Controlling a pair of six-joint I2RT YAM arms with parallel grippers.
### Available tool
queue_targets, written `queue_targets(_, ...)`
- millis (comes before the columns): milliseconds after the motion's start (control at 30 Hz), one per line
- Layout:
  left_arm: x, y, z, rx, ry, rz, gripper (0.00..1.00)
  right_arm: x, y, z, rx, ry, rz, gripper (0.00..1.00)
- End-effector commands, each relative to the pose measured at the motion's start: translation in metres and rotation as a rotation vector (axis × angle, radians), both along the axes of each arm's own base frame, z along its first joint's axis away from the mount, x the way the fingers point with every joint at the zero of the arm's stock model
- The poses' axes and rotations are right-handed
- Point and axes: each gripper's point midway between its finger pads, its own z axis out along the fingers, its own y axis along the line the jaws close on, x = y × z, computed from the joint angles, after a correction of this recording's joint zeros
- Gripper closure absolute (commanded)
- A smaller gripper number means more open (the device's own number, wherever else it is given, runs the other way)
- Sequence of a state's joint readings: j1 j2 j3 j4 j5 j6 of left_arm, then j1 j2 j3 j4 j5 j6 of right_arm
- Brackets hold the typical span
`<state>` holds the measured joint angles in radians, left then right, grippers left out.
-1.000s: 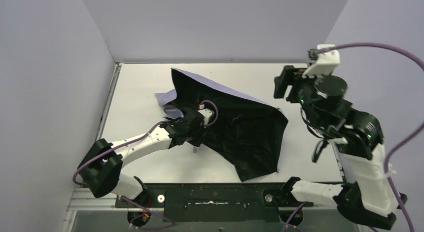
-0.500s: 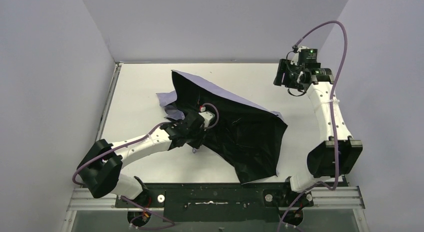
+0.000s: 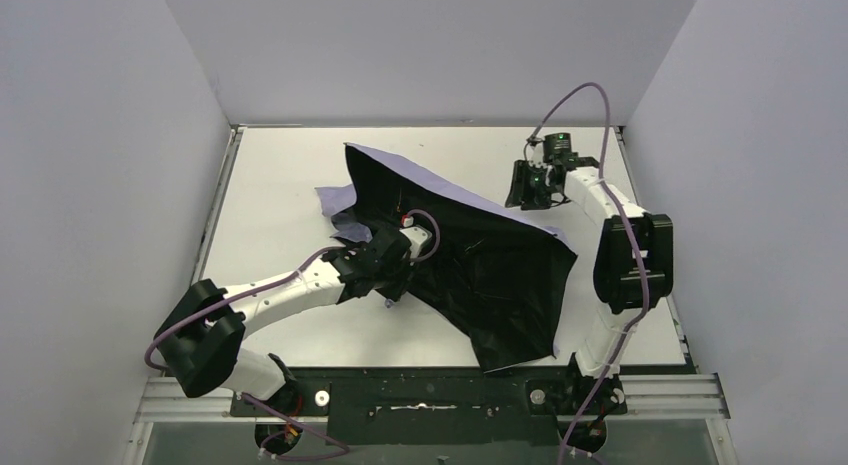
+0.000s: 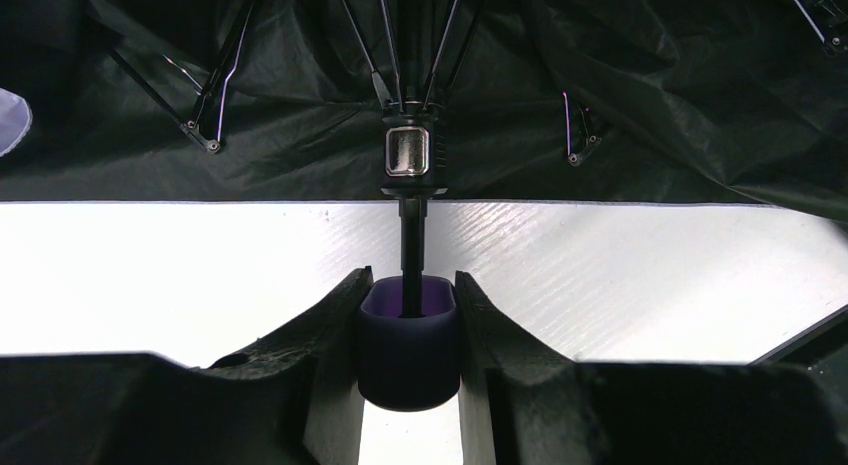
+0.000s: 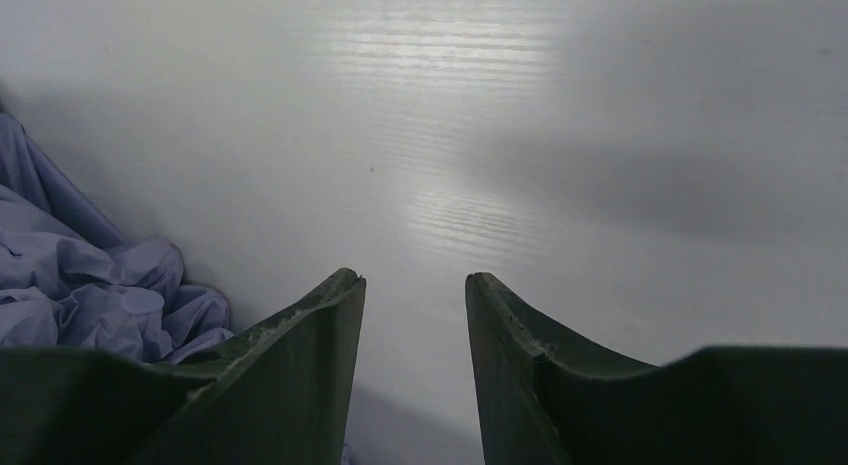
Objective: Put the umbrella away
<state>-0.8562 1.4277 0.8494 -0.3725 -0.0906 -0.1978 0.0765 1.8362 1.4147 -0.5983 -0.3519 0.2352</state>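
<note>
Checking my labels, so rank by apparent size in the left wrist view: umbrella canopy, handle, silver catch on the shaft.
1. umbrella canopy, spanning the frame's top.
2. handle, though nearness to the camera inflates it.
3. silver catch, clearly smallest.

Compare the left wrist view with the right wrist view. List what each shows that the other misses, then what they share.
Only the left wrist view: the left gripper clamped on the umbrella handle, with the black shaft, the ribs and the canopy's dark underside beyond. Only the right wrist view: the right gripper, jaws apart with nothing between them, beside crumpled lavender canopy fabric at the left. Both: the white table and some part of the canopy.
</note>
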Motion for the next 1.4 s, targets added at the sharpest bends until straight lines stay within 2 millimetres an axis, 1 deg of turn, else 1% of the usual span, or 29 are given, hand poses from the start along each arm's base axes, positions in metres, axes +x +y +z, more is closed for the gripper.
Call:
queue_targets(0,-0.003,-0.011,0.010,-0.035,-0.010,-0.042,1.00,0.005,0.048,-0.012,-0.002,-0.051,0.125,0.58)
queue_targets(133,0.001,-0.015,0.014,-0.040,-0.020,-0.038,1.00,-0.009,0.074,-0.030,0.014,-0.013,0.194,0.60)
queue_targets(233,0.005,-0.018,0.015,-0.045,-0.022,-0.022,1.00,-0.024,0.092,-0.035,0.057,0.017,0.256,0.59)
queue_targets(400,0.013,-0.025,0.018,-0.059,-0.026,0.009,1.00,-0.053,0.123,-0.042,0.140,0.080,0.354,0.60)
queue_targets(600,0.025,-0.036,0.027,-0.080,-0.050,0.025,1.00,-0.088,0.155,-0.039,0.255,0.139,0.451,0.65)
queue_targets(700,0.031,-0.042,0.035,-0.094,-0.067,0.029,1.00,-0.101,0.172,-0.033,0.308,0.151,0.490,0.68)
queue_targets(867,0.039,-0.050,0.043,-0.114,-0.085,0.026,1.00,-0.114,0.190,-0.023,0.361,0.150,0.539,0.70)
queue_targets(1000,0.039,-0.053,0.041,-0.117,-0.081,0.019,1.00,-0.117,0.199,-0.018,0.386,0.148,0.558,0.71)
queue_targets(1067,0.037,-0.051,0.039,-0.113,-0.074,0.024,1.00,-0.111,0.192,-0.016,0.327,0.119,0.541,0.70)
queue_targets(1100,0.035,-0.048,0.037,-0.111,-0.071,0.029,1.00,-0.104,0.182,-0.015,0.260,0.092,0.512,0.67)
queue_targets(1167,0.031,-0.042,0.033,-0.108,-0.064,0.044,1.00,-0.084,0.153,-0.009,0.092,0.032,0.414,0.57)
queue_targets(1233,0.027,-0.035,0.029,-0.104,-0.059,0.065,1.00,-0.063,0.118,0.011,-0.031,-0.043,0.293,0.47)
queue_targets(1267,0.025,-0.031,0.027,-0.099,-0.057,0.079,1.00,-0.054,0.101,0.025,-0.071,-0.085,0.231,0.44)
queue_targets(1333,0.019,-0.021,0.021,-0.087,-0.046,0.108,1.00,-0.041,0.064,0.052,-0.137,-0.164,0.092,0.36)
queue_targets(1367,0.017,-0.017,0.019,-0.085,-0.043,0.127,1.00,-0.038,0.046,0.067,-0.161,-0.205,0.023,0.33)
